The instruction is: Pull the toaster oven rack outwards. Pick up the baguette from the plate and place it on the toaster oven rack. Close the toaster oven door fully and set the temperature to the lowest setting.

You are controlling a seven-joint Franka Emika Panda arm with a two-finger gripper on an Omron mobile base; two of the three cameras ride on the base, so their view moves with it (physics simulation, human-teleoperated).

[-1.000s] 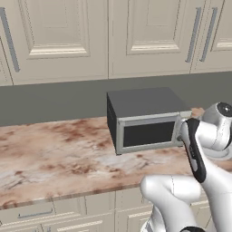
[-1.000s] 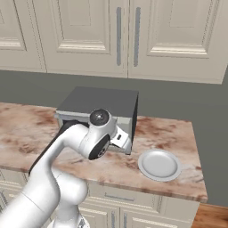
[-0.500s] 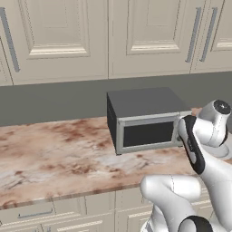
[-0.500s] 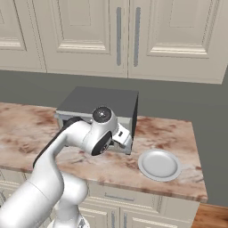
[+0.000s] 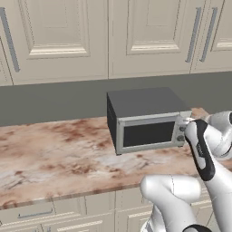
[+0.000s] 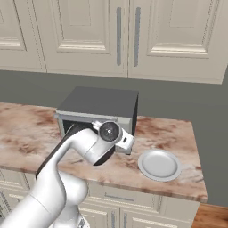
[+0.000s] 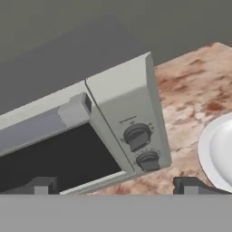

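Listing, largest first: counter [image 5: 54, 149], marbled; toaster oven [image 5: 147, 118] on it, its toaster oven door [image 5: 147, 134] shut, the baguette not to be seen; plate [image 6: 159, 164] just beside the oven, bare; two knobs [image 7: 137, 136] right of the door; my hand [image 7: 115, 186], fingers spread wide, holding nothing, near the knobs. Hazard, as I judge: I could turn the wrong knob, they sit so close.

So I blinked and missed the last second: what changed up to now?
The arm's hand end drifted right along the front of the toaster oven, toward its knobs and the plate. The gripper took hold of nothing; its jaws stand wide. The toaster oven door stayed shut and the plate stayed put.
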